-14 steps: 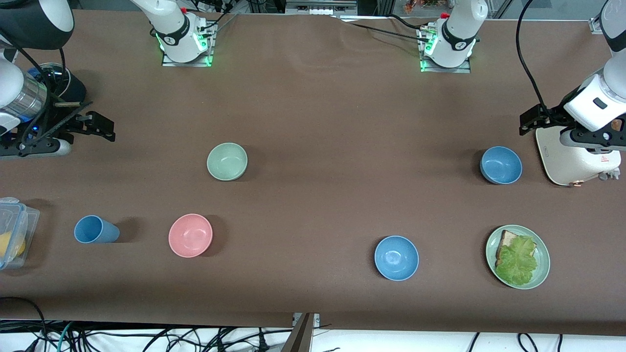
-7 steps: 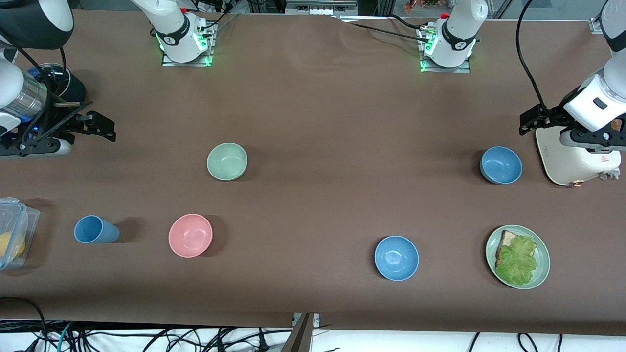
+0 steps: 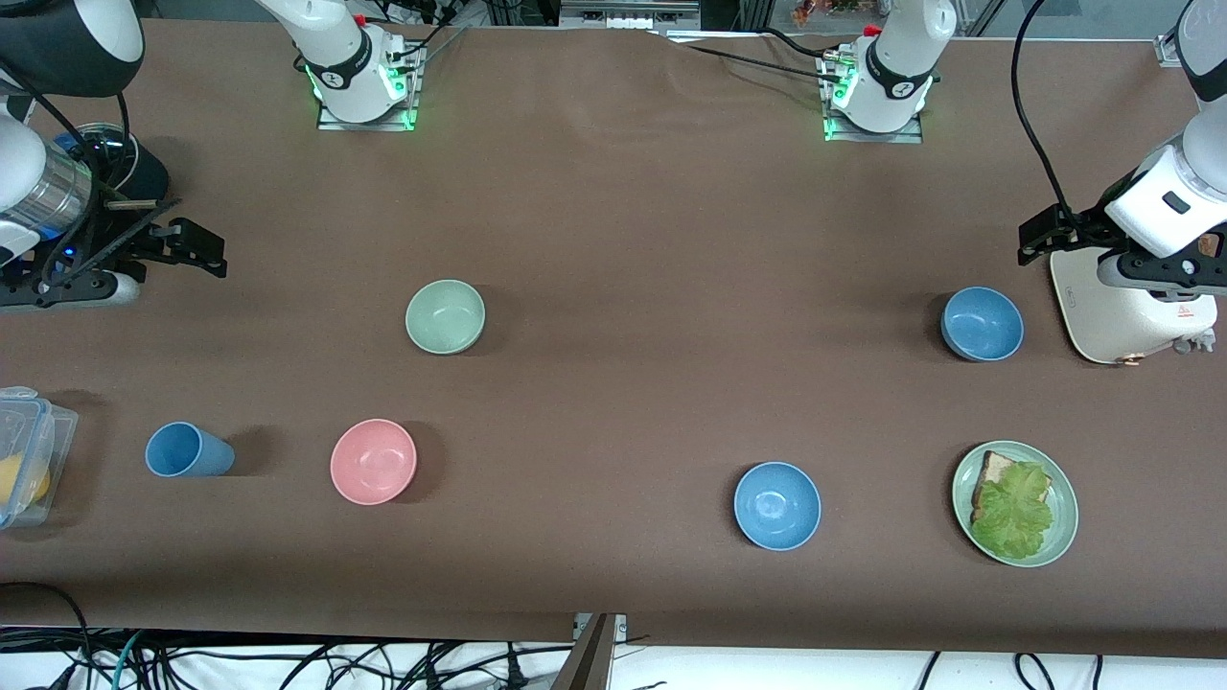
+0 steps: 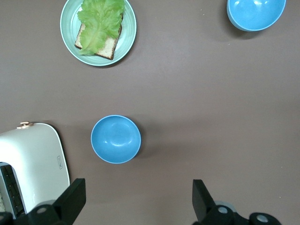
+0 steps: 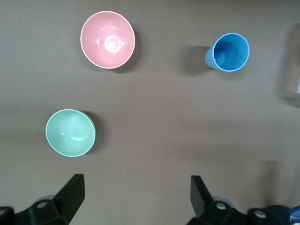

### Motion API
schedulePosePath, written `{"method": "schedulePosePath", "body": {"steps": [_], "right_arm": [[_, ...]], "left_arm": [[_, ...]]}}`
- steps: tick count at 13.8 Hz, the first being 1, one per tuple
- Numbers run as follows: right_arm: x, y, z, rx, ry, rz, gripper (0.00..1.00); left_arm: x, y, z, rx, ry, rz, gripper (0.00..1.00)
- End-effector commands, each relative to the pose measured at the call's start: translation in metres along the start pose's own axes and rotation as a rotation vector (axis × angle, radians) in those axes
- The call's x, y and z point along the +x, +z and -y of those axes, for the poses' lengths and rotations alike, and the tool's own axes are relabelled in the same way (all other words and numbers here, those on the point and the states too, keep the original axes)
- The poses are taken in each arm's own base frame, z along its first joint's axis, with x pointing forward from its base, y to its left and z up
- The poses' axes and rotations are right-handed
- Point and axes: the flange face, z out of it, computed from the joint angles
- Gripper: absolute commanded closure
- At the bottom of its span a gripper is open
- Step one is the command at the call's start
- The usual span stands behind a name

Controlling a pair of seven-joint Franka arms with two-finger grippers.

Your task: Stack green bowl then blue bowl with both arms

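The right tool [image 3: 196, 251] hangs wide open and empty over the counter's [image 3: 613, 240] right-arm end, the green bowl [image 3: 445, 316] sits upright (farther than the pink bowl [image 3: 373, 461]), the blue bowl [image 3: 982, 324] rests beside the toaster [image 3: 1122, 321], and the left tool [image 3: 1040, 238] hangs open, empty, above that toaster.

Brown table [image 3: 623, 240]: bowls, cup [image 3: 187, 450], plate [image 3: 1062, 537], toaster [image 3: 1117, 311].

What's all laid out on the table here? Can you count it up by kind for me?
Bowls: 4 – green bowl, pink bowl, blue bowl by the toaster, second blue bowl
Cups: 1 – blue cup
Plates: 1 – green plate with bread and lettuce
Toasters: 1 – toaster
Clear boxes: 1 – box
Pots: 1 – dark blue pot
Total: 9
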Motion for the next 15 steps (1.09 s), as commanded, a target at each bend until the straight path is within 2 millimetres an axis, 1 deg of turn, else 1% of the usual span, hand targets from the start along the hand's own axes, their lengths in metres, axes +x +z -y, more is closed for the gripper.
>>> {"method": "schedulePosePath", "body": {"steps": [1,14,15], "right_arm": [[-0.0001,-0.0041,-0.0029,0.017,0.003,0.005,0.00],[-0.0001,-0.0041,-0.0011,0.017,0.000,0.005,0.00],[-0.0011,-0.0009,-0.0002,0.018,0.002,0.025,0.00]], "left_arm": [[-0.0023,-0.0045,-0.0030,-0.021,-0.006,-0.005,0.00],[-0.0020,-0.0037,-0.0030,-0.021,-0.006,-0.004,0.00],[-0.0023,-0.0045,-0.0030,-0.021,-0.006,-0.005,0.00]]}}
